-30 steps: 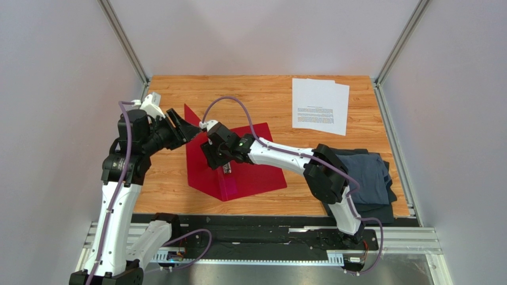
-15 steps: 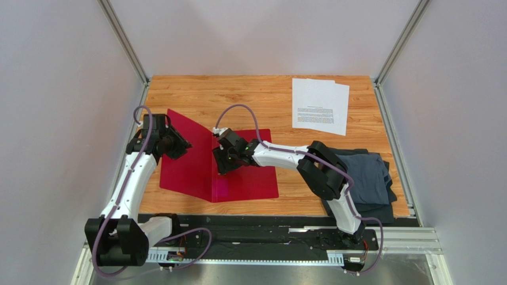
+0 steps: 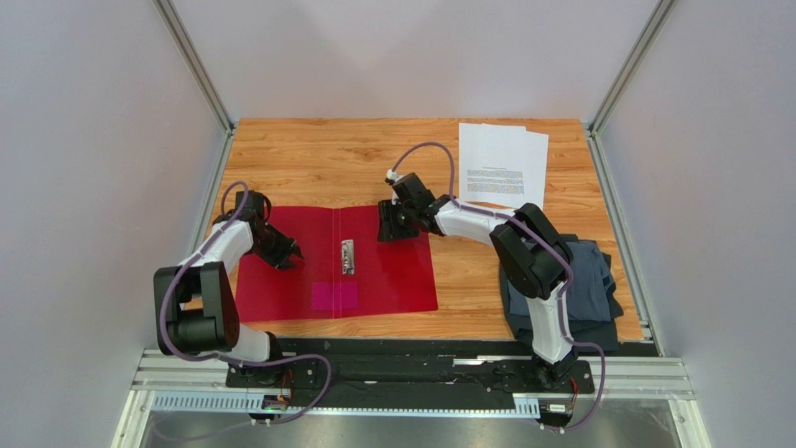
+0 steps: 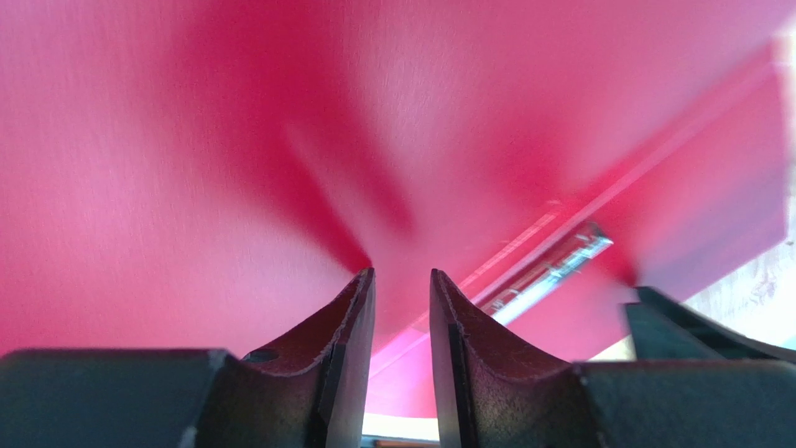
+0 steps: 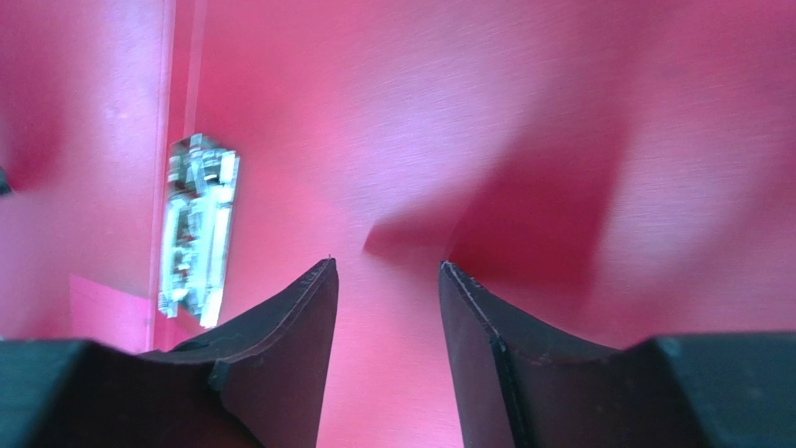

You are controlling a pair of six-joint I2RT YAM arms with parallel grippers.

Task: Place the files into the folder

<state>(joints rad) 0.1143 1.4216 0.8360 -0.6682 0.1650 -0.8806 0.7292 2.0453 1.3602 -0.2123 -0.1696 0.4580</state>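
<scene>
Nearest, on the right, a folded dark cloth [image 3: 577, 275] sits on the surface [image 3: 308, 154], no part of the job and apart from the folder [image 3: 397, 280]. The folder lies to its left, opened flat with both red covers spread on the wood and the inside up. That leaves the metal clip [image 3: 348, 257] at the spine exposed and ready to take paper. Nothing is in the folder: both covers are bare red but for a magenta patch across the spine.

The left jaws sit low over the left cover. The left wrist view shows them only slightly apart with nothing between them, just red plastic beyond. I judge they are placed there to stop that cover springing back up. Farther back, the right jaws stand over the far part of the right cover, apart and empty, with only red below them. Whether either pair touches the plastic I cannot tell.

Farthest, at the right back of the surface, the files [image 3: 502, 163] lie as two overlapping white sheets, well apart from the folder. By my reading the opening is done and fetching the sheets comes next, likely a job for the right arm, which is nearer them.
</scene>
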